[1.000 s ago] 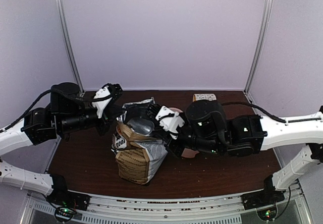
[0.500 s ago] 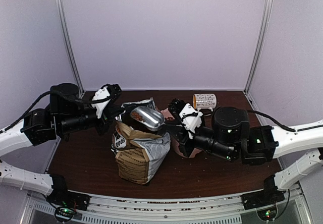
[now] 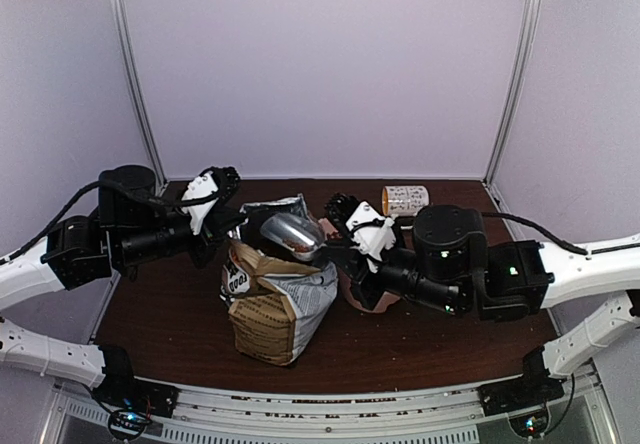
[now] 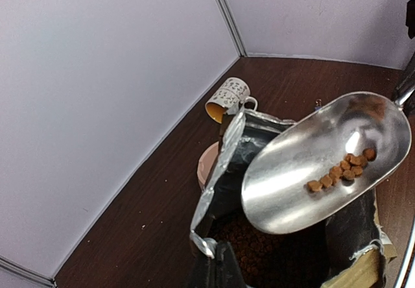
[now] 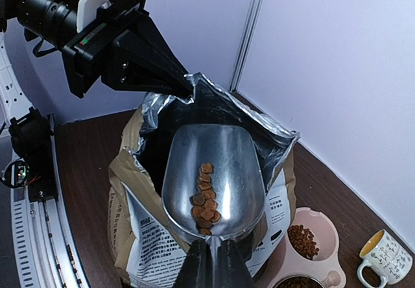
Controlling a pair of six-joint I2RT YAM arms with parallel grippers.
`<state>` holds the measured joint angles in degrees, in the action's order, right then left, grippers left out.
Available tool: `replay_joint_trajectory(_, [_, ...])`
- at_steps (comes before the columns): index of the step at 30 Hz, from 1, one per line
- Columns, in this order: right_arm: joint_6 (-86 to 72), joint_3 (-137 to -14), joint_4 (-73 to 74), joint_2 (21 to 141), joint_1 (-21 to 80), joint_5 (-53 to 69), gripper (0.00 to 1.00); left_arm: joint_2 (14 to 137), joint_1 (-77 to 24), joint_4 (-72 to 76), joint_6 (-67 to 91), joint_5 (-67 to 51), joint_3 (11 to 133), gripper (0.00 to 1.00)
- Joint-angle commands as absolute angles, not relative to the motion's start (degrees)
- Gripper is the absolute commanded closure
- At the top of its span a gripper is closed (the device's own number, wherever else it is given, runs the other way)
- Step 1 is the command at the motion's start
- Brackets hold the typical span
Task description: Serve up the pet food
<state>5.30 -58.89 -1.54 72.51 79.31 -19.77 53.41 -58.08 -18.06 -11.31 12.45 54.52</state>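
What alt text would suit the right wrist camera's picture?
A metal scoop holding a few brown pellets sits above an open food bag, whose rim the left gripper pinches. A pink bowl and a mug are nearby.

Scoop: polished bare metal, mirror-glossy, smooth, catches reflections. Pet food in it: dry matt reddish-brown pellets, slightly rough. Bag: kraft paper outside, matt brown and creased, with a smoother white printed panel; the inner lining is silvery foil, shiny and crinkled. Bowl: pink plastic, smooth, satin rather than glossy. Mug: looks like glazed ceramic, glossy, patterned white outside, yellow inside. Table: dark brown wood-look top, smooth, low sheen. Left gripper: matt black plastic fingers, white plastic shell behind. Walls: plain pale matt panels, joined by dull metal corner rails.
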Motion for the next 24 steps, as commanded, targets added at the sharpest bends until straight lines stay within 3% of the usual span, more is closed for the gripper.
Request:
replay_joint_trajectory(1, [-0.16, -67.25, 15.31, 75.47, 77.97, -19.88, 1.00, 52.00, -58.45, -8.80, -13.02, 11.32, 55.78, 1.00])
replay_joint_trajectory(8, [-9.47, -85.94, 39.68, 87.76, 74.60, -4.71, 1.00, 53.06, -58.45, -9.81, -13.46, 7.36, 56.22, 1.00])
replay_joint_trajectory(16, [-24.62, -104.52, 52.60, 105.67, 69.38, 16.68, 1.00, 52.68, -58.45, -9.93, -13.53, 6.91, 56.24, 1.00])
replay_joint_trajectory(21, [-33.77, -99.69, 48.15, 111.27, 66.74, 16.63, 1.00, 52.49, -58.45, -9.93, -13.54, 6.51, 56.16, 1.00])
replay_joint_trajectory(24, [-34.54, -98.24, 48.53, 113.29, 65.74, 6.69, 1.00, 52.35, -58.45, -9.93, -13.47, 6.29, 56.16, 1.00])
